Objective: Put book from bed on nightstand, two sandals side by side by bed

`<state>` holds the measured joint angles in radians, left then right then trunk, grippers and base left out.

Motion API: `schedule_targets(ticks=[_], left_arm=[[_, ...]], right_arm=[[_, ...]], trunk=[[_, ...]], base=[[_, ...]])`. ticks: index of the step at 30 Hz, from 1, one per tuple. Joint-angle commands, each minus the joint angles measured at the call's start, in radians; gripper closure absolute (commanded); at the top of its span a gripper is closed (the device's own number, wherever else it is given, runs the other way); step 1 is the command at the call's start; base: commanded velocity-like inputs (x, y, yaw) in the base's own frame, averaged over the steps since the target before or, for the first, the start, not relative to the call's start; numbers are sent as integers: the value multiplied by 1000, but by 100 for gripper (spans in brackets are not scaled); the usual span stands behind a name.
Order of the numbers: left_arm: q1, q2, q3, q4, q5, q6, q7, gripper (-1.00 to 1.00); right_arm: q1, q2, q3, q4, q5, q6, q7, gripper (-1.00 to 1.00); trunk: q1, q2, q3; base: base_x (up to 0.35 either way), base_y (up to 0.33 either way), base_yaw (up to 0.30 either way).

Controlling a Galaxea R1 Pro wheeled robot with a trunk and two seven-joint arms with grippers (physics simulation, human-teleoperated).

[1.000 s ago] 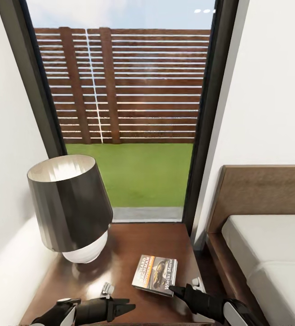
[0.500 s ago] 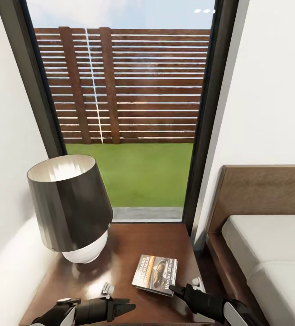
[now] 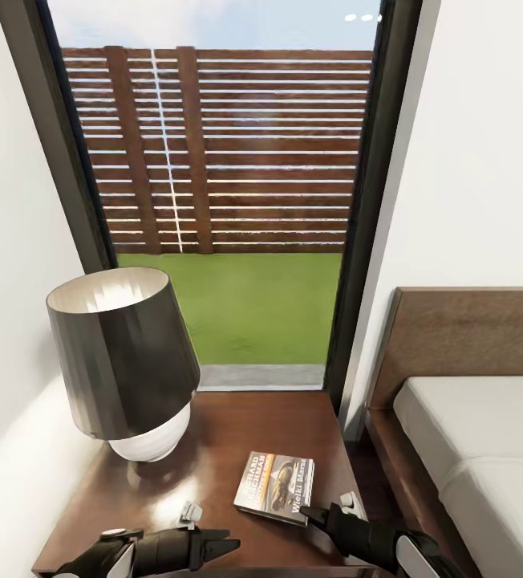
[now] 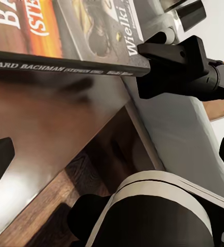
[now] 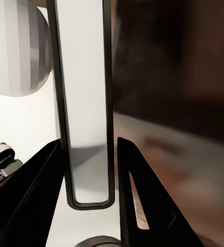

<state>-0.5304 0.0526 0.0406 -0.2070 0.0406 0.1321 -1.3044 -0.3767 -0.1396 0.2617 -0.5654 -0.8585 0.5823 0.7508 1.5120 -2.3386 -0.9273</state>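
While my body has moved slightly since the picture half a second back, so that the window frame [image 3: 374,201], lamp [image 3: 125,361] and headboard [image 3: 470,337] sit a touch higher in view, the things themselves have not moved. The paperback book [image 3: 276,486] is at the glossy top of the nightstand [image 3: 237,433], just ahead of the right gripper [image 3: 319,514], its near edge between that claw's two black fingers. In the right wrist view the book's page edge [image 5: 86,103] stands between the fingers [image 5: 137,200], which flank it closely; whether they press on it I cannot tell. The left wrist view shows the spine lettered "Richard Bachman" [image 4: 65,67] and the right claw's finger [image 4: 178,56] against the book's corner. The left gripper [image 3: 221,546] hovers low over the nightstand's front edge, pointing toward the right claw, its fingertips wide apart, the book ahead and to its right. The bed [image 3: 486,449] lies to the right of the right claw.
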Motion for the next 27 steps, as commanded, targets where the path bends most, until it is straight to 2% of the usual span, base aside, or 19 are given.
schedule_targets(ticks=[1, 3, 7, 27], left_arm=[[0, 0, 4, 0, -1, 11, -4, -100], [0, 0, 4, 0, -1, 11, -4, -100], [0, 0, 4, 0, -1, 11, -4, -100], [0, 0, 4, 0, -1, 11, -4, -100]], right_arm=[[-1, -1, 5, 0, -10, 5, -1, 100], [-1, -1, 4, 0, -10, 5, -1, 100], [-1, -1, 5, 1, -10, 5, -2, 100], [0, -2, 4, 1, -10, 5, -2, 100]], trunk=[[0, 0, -1], [0, 0, -1], [15, -28, -13], [15, -28, -13]], base=[[0, 0, 0], [0, 0, 0], [0, 0, 0], [31, 0, 0]])
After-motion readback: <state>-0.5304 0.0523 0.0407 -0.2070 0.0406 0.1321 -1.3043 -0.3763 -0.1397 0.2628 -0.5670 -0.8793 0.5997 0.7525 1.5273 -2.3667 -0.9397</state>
